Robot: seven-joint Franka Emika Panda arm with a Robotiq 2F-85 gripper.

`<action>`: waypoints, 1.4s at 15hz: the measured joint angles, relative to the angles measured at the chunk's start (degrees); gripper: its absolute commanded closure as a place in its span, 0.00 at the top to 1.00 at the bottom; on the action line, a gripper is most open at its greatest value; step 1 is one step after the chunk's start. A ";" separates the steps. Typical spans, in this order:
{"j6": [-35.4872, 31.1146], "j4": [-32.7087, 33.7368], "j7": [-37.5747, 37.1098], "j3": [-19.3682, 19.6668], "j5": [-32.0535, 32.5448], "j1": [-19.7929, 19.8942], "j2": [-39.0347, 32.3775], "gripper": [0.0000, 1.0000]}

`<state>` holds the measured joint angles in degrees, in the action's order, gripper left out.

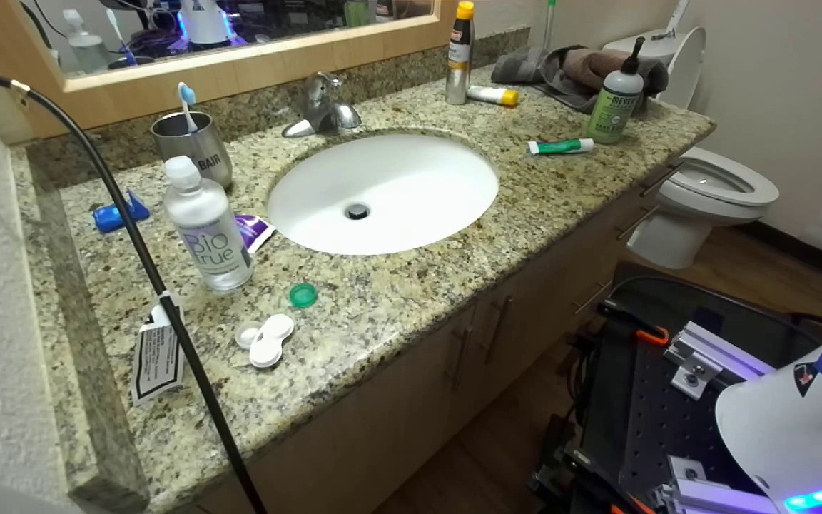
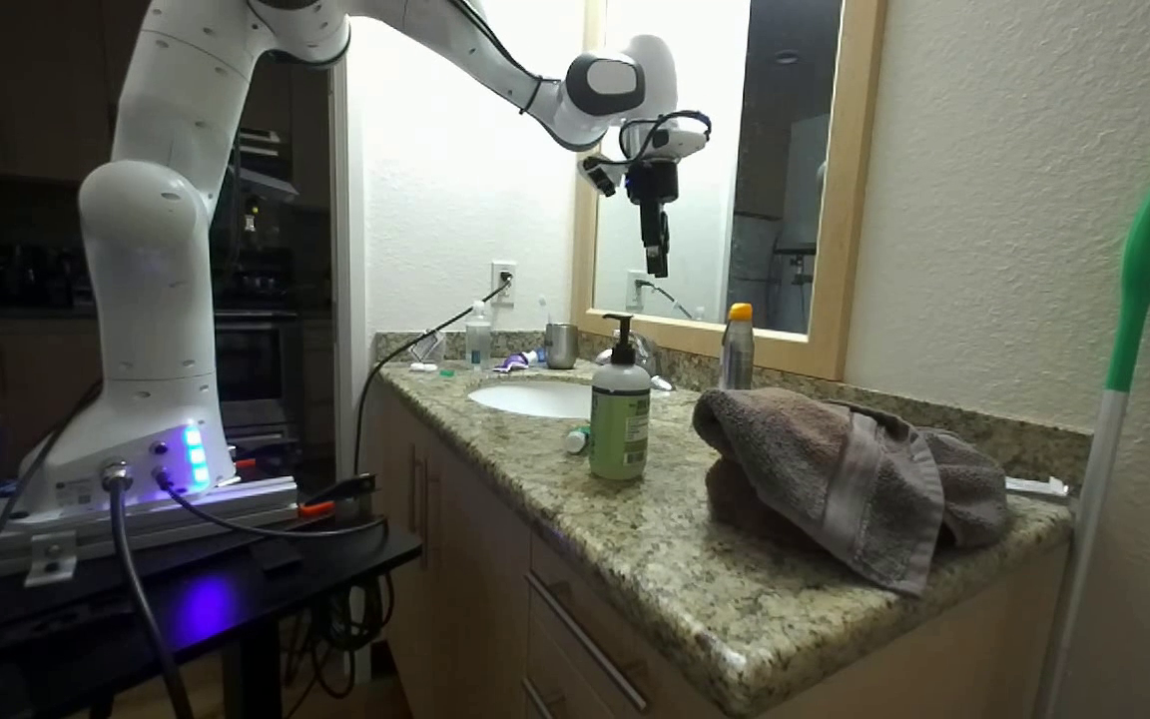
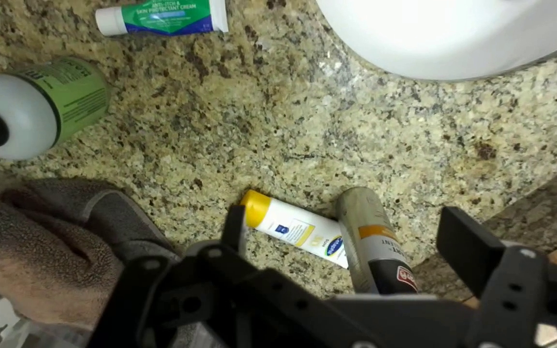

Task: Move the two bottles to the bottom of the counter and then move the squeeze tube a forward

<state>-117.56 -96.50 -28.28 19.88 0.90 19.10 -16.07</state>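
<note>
The whitish bottle with a green label and black pump (image 1: 612, 111) stands upright on the granite counter (image 1: 397, 285). It also shows in the wrist view (image 3: 75, 96). The slim silver-black bottle with a yellow-orange cap (image 1: 458, 64) stands near the back wall; in the wrist view (image 3: 360, 227) its top is hidden by the gripper. A white squeeze tube with a yellow cap (image 3: 302, 227) lies beside it. A green-and-white squeeze tube (image 1: 561, 146) lies near the pump bottle. My gripper (image 2: 657, 272) is open and empty, high above the counter. In the wrist view its fingers (image 3: 346, 229) frame the slim bottle.
A crumpled grey-brown towel (image 2: 835, 469) lies at the counter's end. The white oval sink (image 1: 439, 178), faucet (image 1: 322, 107), steel cup (image 1: 215, 153), clear bottle (image 1: 211, 235), lens case (image 1: 272, 341) and black cable (image 1: 168, 307) are further along. A mirror (image 2: 675, 230) hangs behind.
</note>
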 measured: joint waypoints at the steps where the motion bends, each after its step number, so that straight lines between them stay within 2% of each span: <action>1: 0.09 0.76 -2.45 -0.02 -0.70 -0.14 -1.39 1.00; 6: 3.45 12.47 -11.37 -0.68 -13.94 0.55 -11.35 1.00; 8: 3.83 17.64 -15.55 -0.90 -17.07 1.37 -14.64 1.00; 15: 3.30 32.31 -38.23 0.76 -15.17 4.33 -25.44 1.00; 21: 3.44 32.92 -39.50 0.96 -14.54 4.23 -26.51 1.00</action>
<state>-114.12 -63.58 -67.78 20.84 -13.64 23.33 -42.59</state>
